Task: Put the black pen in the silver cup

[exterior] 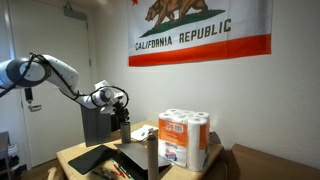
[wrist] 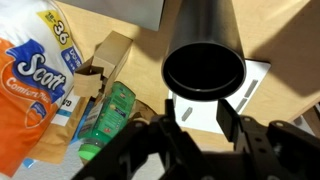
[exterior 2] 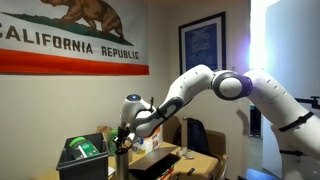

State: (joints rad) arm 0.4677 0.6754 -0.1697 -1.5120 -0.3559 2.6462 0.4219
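The pincer [wrist: 199, 118] is held above the tall dark cylinder [wrist: 204, 60], its fingers apart with only white paper [wrist: 252, 85] seen between them; nothing is gripped. The black pen cannot be made out in any view, but the pen is judged just released into the cup. The pincer should next move away from the cup; the dark cylinder is the silver cup. The cylinder's mouth is open, its inside too dark to read. In an exterior view something green is seen inside a bin [exterior 2: 70, 162].
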